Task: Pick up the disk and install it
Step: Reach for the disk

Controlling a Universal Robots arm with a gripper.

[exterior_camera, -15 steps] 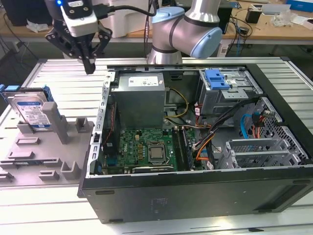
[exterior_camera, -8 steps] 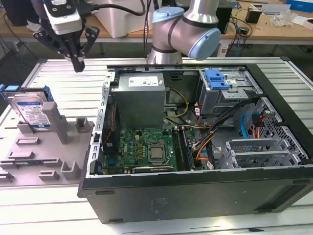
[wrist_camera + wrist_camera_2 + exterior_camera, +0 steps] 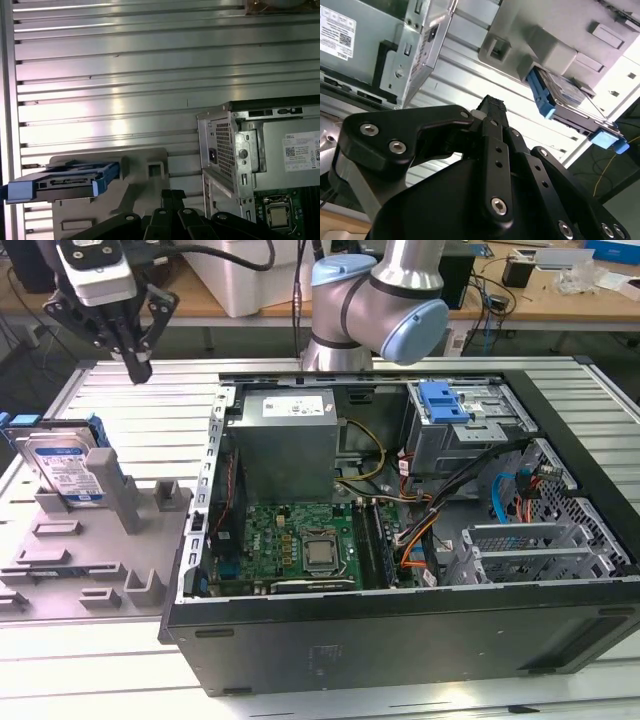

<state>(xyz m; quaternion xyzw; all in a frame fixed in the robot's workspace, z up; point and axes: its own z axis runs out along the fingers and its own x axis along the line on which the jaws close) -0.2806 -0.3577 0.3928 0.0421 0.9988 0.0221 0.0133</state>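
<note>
The disk [image 3: 66, 469] is a silver hard drive with a white-and-blue label and blue side rails. It stands on edge in a slot of a grey holder [image 3: 95, 555] at the exterior view's left. In both wrist views the disk [image 3: 563, 96] [image 3: 67, 182] sticks out of that holder with its blue end handle showing. My gripper [image 3: 137, 367] hangs above the ribbed table, behind the holder and higher than the disk, not touching it. Its black fingers [image 3: 492, 106] [image 3: 172, 195] are shut together with nothing between them.
An open computer case [image 3: 400, 635] lies to the exterior view's right of the holder, showing the motherboard [image 3: 300, 545], the power supply [image 3: 285, 440] and cables. A blue plastic bracket [image 3: 444, 401] sits on top of the grey drive cage [image 3: 470, 435] at the back right. The arm's base [image 3: 375, 300] stands behind the case.
</note>
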